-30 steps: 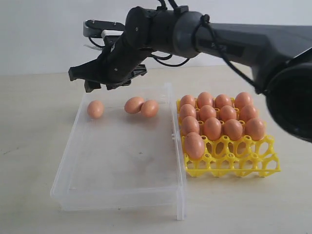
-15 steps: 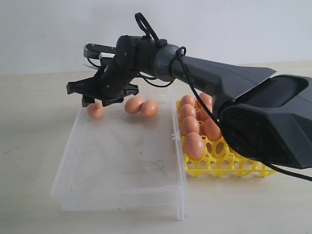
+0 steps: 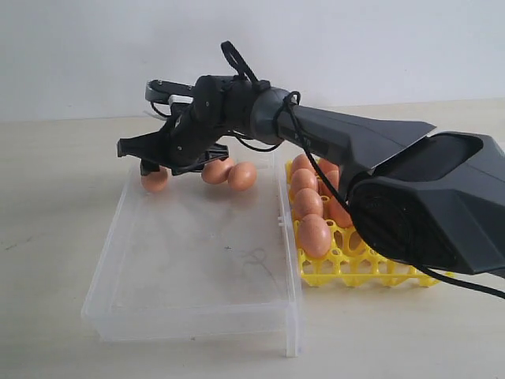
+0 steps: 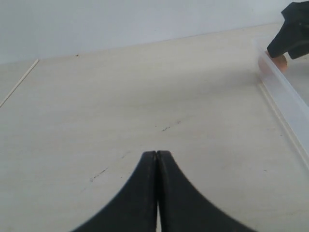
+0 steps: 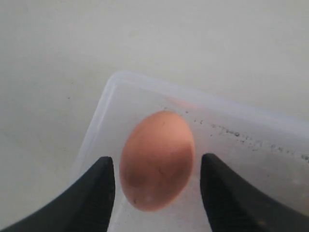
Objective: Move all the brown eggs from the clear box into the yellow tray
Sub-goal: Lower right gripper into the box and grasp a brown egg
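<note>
The right gripper [image 3: 162,159] is seen reached across the middle and hung over the ten-o'clock corner of the clear box [image 3: 189,330], its fingers [image 5: 96,198] spread wide with nothing pinched. A lone egg [image 5: 157,162] is framed squarely between them, directly below the hand and, as far as can be judged, apart from both pads. Its long axis is laid along the fingers, so the narrow waist is offered across the closing line; a straight drop and squeeze looks to be called for. Room is tight, since the rounded corner wall is just beside the egg and little clearance is left for the outer finger. Two more brown eggs [image 3: 217,170], touching, are lying at twelve o'clock by the far wall. The yellow tray [image 3: 371,272] is set at three o'clock of the box, with open cups in its near row. The left gripper [image 4: 157,193] is pressed together over bare table [image 4: 120,96], outside the box; the right arm is plainly nearer.
</note>
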Controlling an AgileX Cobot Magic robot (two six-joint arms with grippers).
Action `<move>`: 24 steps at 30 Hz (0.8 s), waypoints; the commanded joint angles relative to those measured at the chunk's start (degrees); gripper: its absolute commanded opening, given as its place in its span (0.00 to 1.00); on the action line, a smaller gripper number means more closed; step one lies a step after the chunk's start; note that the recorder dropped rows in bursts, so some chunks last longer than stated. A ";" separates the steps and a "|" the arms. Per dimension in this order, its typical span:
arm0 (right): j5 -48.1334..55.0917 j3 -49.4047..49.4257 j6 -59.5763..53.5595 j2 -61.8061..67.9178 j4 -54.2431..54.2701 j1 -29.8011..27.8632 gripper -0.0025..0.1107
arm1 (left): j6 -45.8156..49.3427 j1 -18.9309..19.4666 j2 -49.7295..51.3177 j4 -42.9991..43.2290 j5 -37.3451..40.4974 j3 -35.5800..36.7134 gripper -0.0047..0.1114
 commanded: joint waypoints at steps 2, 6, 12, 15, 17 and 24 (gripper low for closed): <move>-3.75 -0.68 0.25 0.23 -0.63 -0.25 0.49 | -0.27 -0.34 0.04 -0.14 -0.52 -0.23 0.04; -4.82 -0.68 0.34 0.75 -0.63 -0.25 0.49 | -0.27 -0.34 0.04 -0.14 -0.52 -0.23 0.04; -5.23 -0.68 0.34 1.99 -0.50 -0.25 0.49 | -0.27 -0.34 0.04 -0.14 -0.52 -0.23 0.04; -5.84 -0.68 0.34 2.51 -0.50 -0.25 0.49 | -0.27 -0.34 0.04 -0.14 -0.52 -0.23 0.04; -6.40 -0.68 0.34 2.85 -0.40 -0.25 0.49 | -0.27 -0.34 0.04 -0.14 -0.52 -0.23 0.04; -8.26 -0.68 0.34 3.06 -0.12 -0.25 0.48 | -0.27 -0.34 0.04 -0.14 -0.52 -0.23 0.04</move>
